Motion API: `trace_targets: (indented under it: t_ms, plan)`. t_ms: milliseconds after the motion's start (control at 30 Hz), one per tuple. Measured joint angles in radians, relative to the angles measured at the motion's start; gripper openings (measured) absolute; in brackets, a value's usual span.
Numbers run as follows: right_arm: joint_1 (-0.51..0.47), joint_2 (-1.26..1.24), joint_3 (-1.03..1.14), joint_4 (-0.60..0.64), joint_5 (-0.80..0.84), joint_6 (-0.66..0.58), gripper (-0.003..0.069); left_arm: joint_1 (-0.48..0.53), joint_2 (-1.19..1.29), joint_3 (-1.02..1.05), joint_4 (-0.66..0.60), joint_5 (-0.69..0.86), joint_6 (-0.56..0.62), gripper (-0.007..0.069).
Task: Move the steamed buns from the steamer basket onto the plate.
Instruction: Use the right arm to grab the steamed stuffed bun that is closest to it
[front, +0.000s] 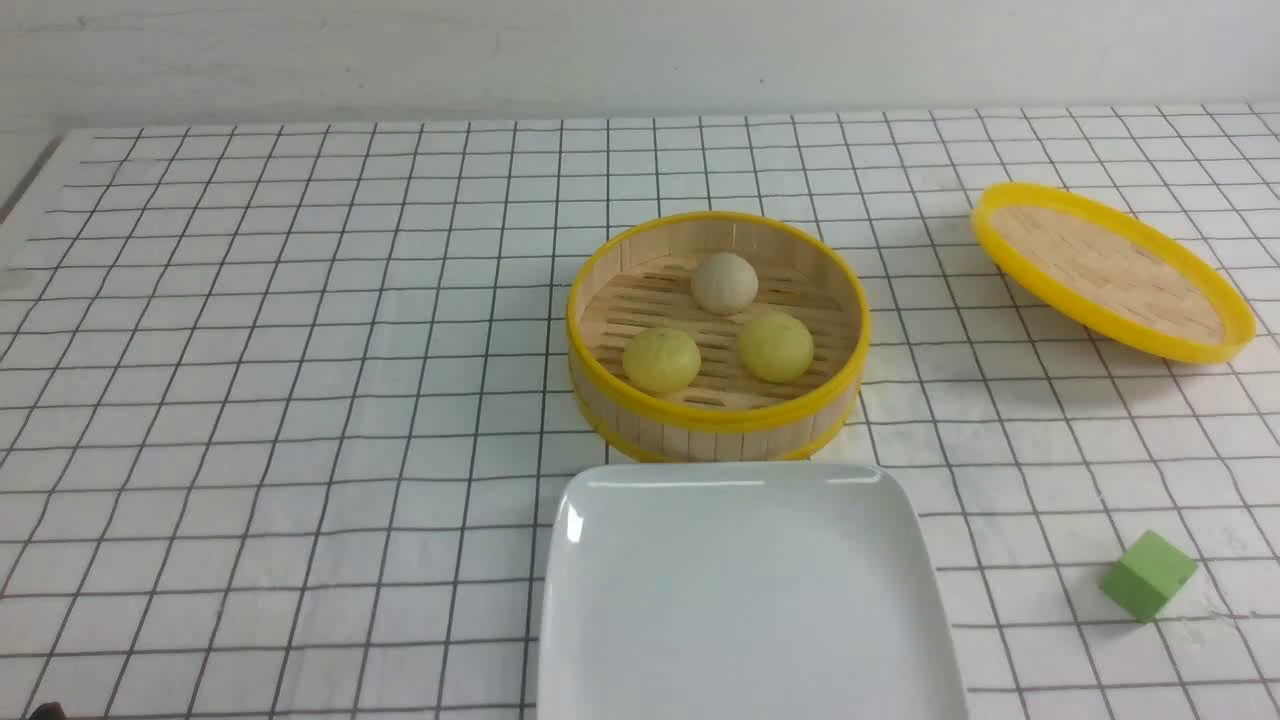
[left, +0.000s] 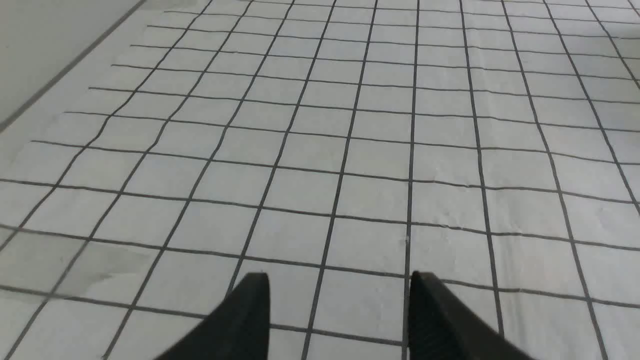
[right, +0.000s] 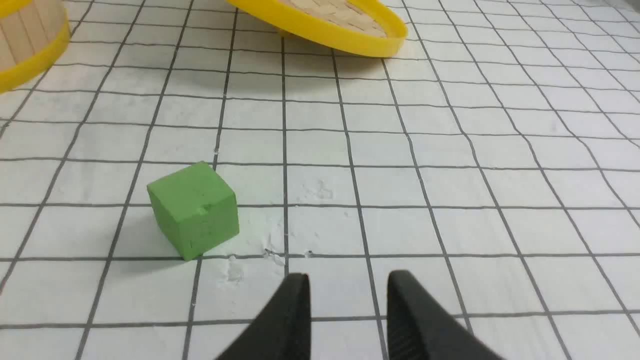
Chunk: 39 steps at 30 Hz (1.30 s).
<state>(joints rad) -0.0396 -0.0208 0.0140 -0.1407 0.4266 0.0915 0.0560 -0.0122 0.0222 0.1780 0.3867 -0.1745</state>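
Three buns sit in the basket, and both grippers stand apart and hold nothing.

At the left we see the left gripper (left: 337, 277) over the white, black-gridded cloth (front: 300, 400), angled down and forward, its black tapered fingers (left: 250, 310) spread wide with only cloth between them. In the middle stands the round basket (front: 718, 425) of pale wooden slats with glossy yellow bands. On its slatted floor lie the smooth domed buns, one off-white (front: 724, 283) at the back and two pale yellow (front: 661, 359) (front: 776, 347) in front. Just in front of the basket lies the glossy white rounded-square plate (front: 750, 600), with nothing on it. Farther right the shallow woven lid (front: 1110, 270) with its yellow rim lies tilted, then a matte green cube (front: 1148, 575). The right gripper (right: 348, 275) points forward beside the cube, its fingers (right: 290, 315) partly open and touching nothing.
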Motion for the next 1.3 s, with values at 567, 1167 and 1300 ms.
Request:
trace_targets:
  t_ms: [567, 1167, 1300]
  plan:
    - [0.000, 0.000, 0.000, 0.000, 0.000, 0.000, 0.0243, 0.000, 0.000, 0.000, 0.000, 0.000, 0.000, 0.0397]
    - [0.000, 0.000, 0.000, 0.000, 0.000, 0.005, 0.0243, 0.000, 0.000, 0.000, 0.000, 0.000, 0.000, 0.0397]
    - [0.000, 0.000, 0.004, 0.013, -0.038, 0.094, 0.0243, 0.000, 0.000, 0.000, 0.000, 0.000, 0.000, 0.0397]
